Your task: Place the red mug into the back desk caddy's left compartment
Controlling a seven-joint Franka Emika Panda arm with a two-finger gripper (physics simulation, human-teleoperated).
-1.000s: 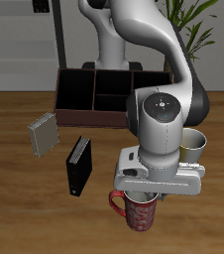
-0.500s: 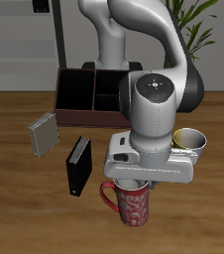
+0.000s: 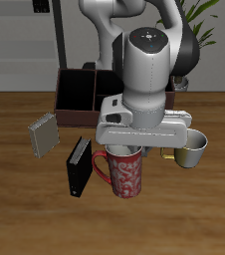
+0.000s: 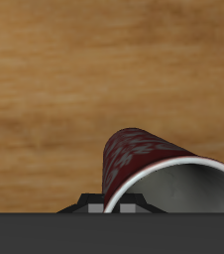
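Gripping the red mug by its rim, end effector closed, above the table.

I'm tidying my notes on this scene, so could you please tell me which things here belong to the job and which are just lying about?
Part of the job:
- red mug, held by the gripper
- back desk caddy, where it must go
- left compartment, its large end section

Just lying about:
- cream-gold mug
- black book, standing near the red mug
- grey book
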